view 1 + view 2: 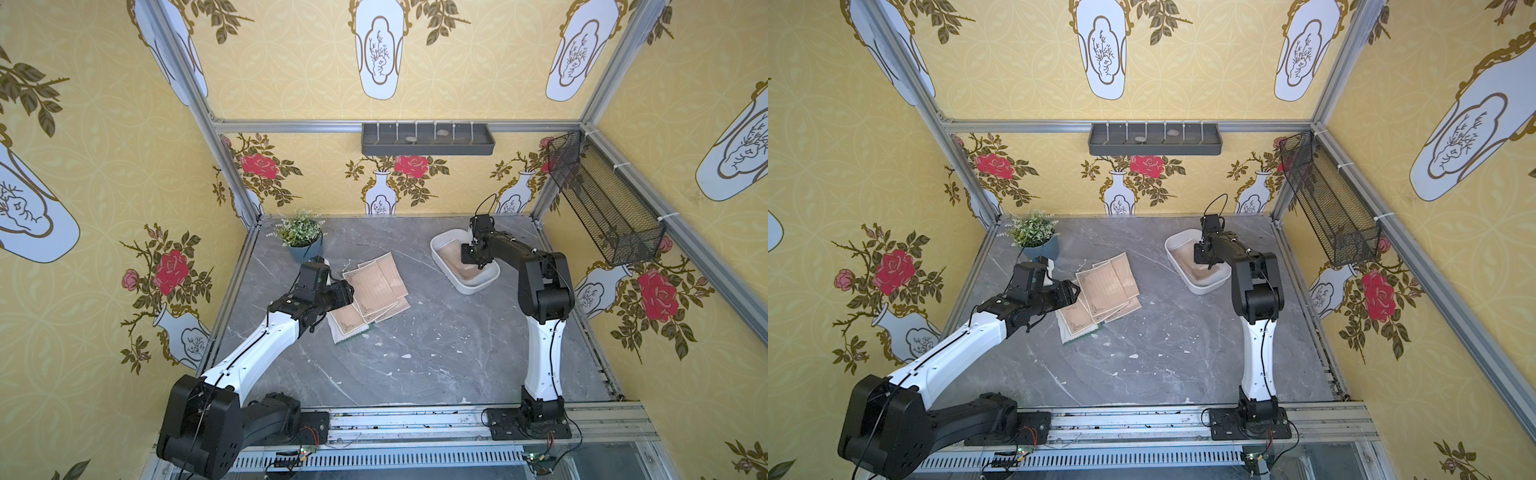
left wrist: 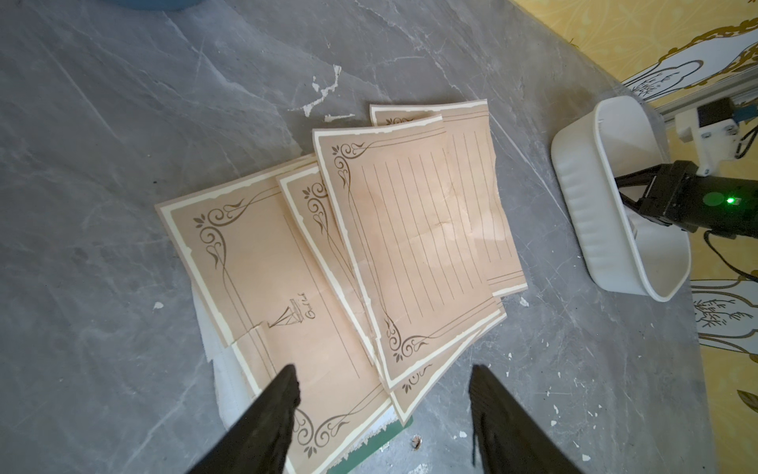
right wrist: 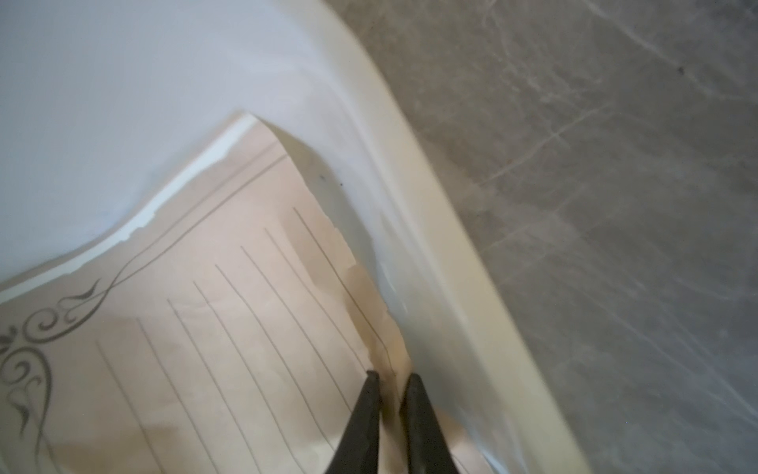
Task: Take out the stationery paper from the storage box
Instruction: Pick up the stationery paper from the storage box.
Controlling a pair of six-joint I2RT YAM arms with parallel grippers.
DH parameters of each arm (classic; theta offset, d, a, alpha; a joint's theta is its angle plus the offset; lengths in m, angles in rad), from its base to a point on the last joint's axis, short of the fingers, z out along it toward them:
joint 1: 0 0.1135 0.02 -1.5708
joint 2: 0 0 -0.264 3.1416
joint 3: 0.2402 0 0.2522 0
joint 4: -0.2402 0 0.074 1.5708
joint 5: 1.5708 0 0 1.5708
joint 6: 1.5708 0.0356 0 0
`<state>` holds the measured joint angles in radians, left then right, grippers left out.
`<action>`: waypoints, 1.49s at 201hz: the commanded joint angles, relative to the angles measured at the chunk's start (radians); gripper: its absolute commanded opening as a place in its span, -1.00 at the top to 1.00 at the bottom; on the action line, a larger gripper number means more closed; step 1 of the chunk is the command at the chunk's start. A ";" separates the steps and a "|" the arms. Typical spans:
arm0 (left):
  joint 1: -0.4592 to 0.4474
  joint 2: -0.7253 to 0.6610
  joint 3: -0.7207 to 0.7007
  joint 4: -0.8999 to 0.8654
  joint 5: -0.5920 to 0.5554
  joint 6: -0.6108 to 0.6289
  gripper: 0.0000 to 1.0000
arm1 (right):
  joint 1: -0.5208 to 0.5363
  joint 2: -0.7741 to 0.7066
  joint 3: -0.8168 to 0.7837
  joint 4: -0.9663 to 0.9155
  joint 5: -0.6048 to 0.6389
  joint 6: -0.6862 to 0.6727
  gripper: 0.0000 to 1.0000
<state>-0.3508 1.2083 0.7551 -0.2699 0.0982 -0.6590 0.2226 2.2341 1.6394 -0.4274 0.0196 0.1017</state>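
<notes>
The white storage box (image 1: pixel 474 289) (image 1: pixel 1204 289) stands at the back right of the grey table, and a tan stationery paper (image 3: pixel 229 328) with dark corner flourishes lies curled inside it. My right gripper (image 3: pixel 393 376) (image 1: pixel 473 261) reaches down into the box and is shut on that sheet's edge, close to the box wall (image 3: pixel 451 230). Several more tan sheets (image 1: pixel 376 286) (image 2: pixel 410 246) lie fanned out on the table at left centre, over white ones. My left gripper (image 2: pixel 383 371) (image 1: pixel 350 293) hovers open above the left edge of this pile, holding nothing.
A potted plant (image 1: pixel 301 232) stands at the back left, just behind the left arm. A grey compartmented tray (image 1: pixel 428 139) hangs on the back wall and a black mesh basket (image 1: pixel 602 199) on the right wall. Small white flecks dot the table (image 1: pixel 415 374).
</notes>
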 commanded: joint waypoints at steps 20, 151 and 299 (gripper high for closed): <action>0.002 0.000 -0.007 0.017 0.007 -0.004 -0.35 | 0.007 0.002 -0.018 -0.178 -0.037 -0.009 1.00; -0.042 0.170 0.092 0.398 0.441 -0.134 -0.42 | 0.082 -0.337 -0.226 -0.010 0.143 0.186 1.00; -0.200 0.505 0.369 0.463 0.505 -0.187 -0.40 | 0.316 -0.665 -0.414 0.096 0.384 0.373 1.00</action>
<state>-0.5407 1.6772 1.0920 0.1707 0.5816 -0.8387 0.4957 1.5940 1.2182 -0.3626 0.3481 0.4480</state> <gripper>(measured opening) 0.703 0.053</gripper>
